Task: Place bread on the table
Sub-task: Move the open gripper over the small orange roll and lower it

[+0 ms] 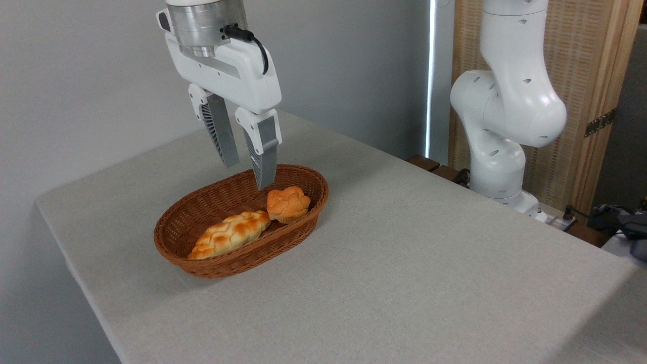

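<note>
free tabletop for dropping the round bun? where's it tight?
Widest bare patch: the light grey-beige table between the brown oval wicker basket and the white arm base, running to the front edge. A narrower strip lies left of the basket. Crowded: inside the basket, the small round orange-golden bun abuts the long pale braided loaf, open gripper overhead.

Single fixed camera, raised, near table (404,263) corner, looking down diagonally toward wall and arm base.

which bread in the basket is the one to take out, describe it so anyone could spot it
On the grey table sits a brown wicker basket. At its right end lies the bread: small, round, orange, with a lumpy top, unlike the long pale braided loaf beside it.
</note>
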Robot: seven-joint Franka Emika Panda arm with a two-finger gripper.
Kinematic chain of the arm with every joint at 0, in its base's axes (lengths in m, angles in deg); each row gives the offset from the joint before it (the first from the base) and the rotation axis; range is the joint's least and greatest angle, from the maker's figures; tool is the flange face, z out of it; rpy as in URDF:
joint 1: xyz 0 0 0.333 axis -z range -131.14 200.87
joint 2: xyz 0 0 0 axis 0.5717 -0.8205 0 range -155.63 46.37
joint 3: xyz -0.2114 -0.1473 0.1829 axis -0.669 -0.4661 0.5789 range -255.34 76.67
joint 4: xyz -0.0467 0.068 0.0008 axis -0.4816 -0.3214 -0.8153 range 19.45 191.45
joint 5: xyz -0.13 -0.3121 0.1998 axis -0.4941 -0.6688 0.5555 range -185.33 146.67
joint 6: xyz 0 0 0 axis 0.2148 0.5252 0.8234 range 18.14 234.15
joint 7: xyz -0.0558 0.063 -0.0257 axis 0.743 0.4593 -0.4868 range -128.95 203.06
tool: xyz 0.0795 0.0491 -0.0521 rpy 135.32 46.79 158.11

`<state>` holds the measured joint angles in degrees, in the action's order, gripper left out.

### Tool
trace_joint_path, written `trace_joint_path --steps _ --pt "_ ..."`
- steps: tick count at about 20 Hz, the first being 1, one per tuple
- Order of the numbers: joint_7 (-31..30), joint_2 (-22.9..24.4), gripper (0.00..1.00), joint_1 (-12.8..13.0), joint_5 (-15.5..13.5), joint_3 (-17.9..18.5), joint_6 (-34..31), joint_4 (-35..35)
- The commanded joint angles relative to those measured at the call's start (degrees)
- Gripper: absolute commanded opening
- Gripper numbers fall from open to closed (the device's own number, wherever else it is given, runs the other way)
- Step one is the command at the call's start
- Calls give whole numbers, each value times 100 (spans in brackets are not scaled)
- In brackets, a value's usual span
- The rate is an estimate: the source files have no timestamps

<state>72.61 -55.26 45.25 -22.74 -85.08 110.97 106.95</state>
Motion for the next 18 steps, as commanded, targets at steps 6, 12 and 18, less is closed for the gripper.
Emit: trace_joint_path --steps 6,12,18 --pt "74 72 100 -19 -116 14 -68 78" --pt "31 55 100 43 -116 -222 -51 280" --pt "13 371 100 305 -265 -372 256 877"
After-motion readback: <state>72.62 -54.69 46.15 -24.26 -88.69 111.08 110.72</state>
